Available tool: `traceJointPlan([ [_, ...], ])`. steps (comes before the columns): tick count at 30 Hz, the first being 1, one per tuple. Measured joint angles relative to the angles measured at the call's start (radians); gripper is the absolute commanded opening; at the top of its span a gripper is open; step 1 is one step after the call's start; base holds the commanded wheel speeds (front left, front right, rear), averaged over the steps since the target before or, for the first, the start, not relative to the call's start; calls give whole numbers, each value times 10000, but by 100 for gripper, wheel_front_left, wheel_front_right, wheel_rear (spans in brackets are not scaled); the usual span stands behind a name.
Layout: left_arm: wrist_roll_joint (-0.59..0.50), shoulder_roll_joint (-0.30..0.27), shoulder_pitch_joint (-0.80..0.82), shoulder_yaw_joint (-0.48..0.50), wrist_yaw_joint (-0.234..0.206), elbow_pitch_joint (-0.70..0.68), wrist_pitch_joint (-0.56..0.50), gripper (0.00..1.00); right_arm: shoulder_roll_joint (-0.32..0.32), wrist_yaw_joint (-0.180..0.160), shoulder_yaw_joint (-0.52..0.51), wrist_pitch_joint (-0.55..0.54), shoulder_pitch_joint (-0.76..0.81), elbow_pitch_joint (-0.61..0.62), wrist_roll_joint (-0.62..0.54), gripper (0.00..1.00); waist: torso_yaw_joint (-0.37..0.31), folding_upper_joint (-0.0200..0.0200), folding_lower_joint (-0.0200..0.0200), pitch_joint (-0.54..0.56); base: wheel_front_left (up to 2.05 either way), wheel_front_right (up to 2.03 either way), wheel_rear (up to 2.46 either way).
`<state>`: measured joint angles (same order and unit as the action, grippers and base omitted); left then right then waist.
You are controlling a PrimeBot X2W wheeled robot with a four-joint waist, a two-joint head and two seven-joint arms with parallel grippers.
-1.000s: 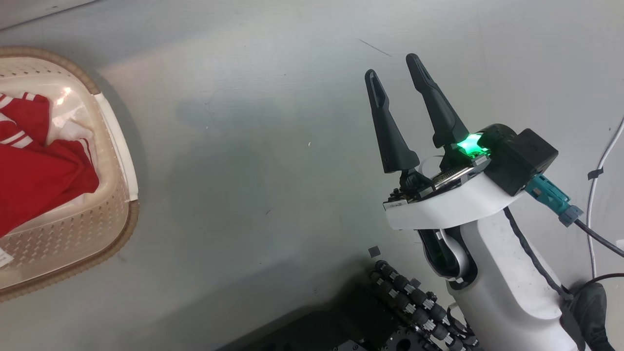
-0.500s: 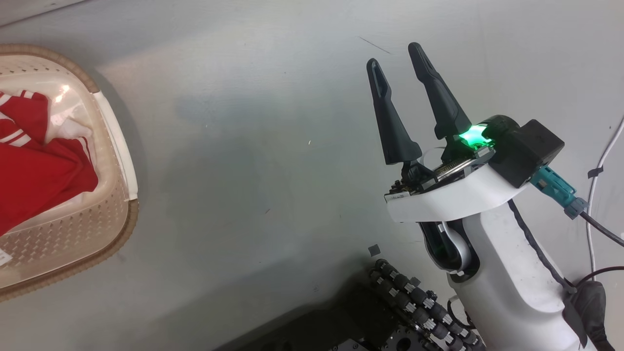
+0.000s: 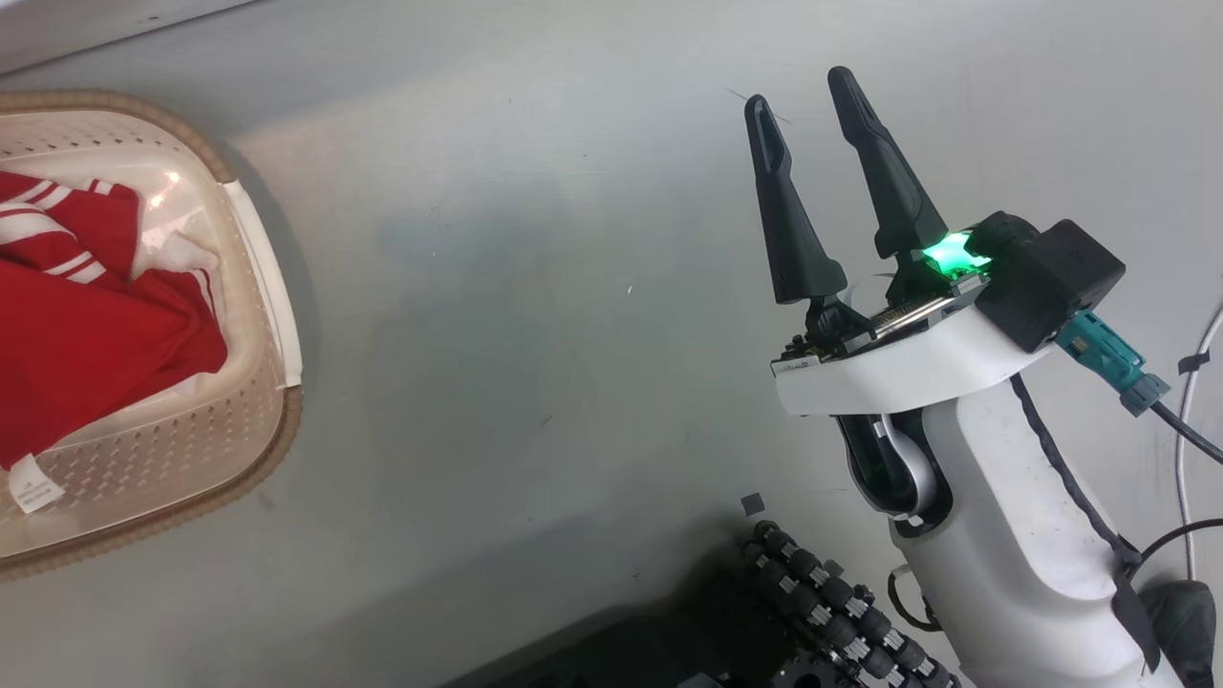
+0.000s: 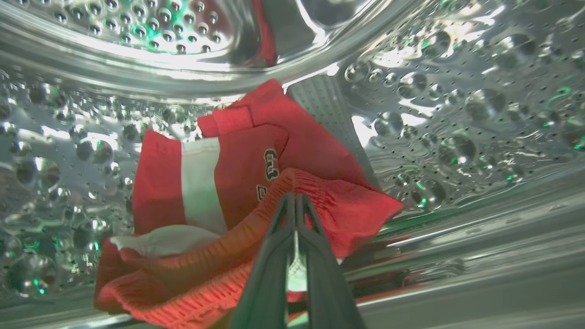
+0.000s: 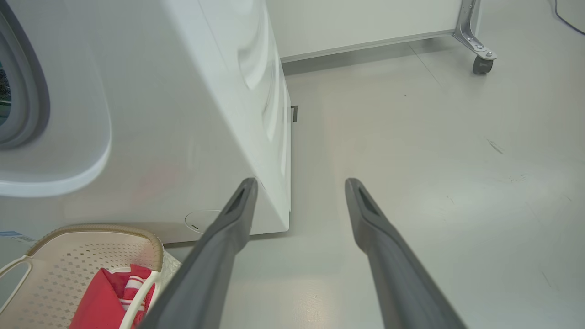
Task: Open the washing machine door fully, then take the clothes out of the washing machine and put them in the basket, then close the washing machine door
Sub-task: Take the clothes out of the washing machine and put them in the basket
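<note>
Clothes red with white stripes, basket cream.

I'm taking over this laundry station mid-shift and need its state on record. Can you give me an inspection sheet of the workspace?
Surface: grey floor, a few scuff marks.
Job's things: red striped garment lies in the basket; red shorts lie in the drum of the washing machine.
Clutter: small dark square on the floor.
Grippers: left claw shut on the shorts' waistband; right claw open above the floor.
Cables: teal-plugged cable at the right wrist; white cable along the floor.
Surroundings: caster wheel beyond the machine.
</note>
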<state>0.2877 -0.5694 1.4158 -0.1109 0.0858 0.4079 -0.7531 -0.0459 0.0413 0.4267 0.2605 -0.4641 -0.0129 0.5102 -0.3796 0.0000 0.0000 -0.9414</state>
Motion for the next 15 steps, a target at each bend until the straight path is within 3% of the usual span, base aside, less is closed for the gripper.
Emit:
traceJointPlan([
  [15, 86, 951, -1490, 92, -104, -226, 2830, 0, -6, 17, -286, 0, 22, -343, -573, 100, 544, 0, 0, 819, 0, 0, 0],
])
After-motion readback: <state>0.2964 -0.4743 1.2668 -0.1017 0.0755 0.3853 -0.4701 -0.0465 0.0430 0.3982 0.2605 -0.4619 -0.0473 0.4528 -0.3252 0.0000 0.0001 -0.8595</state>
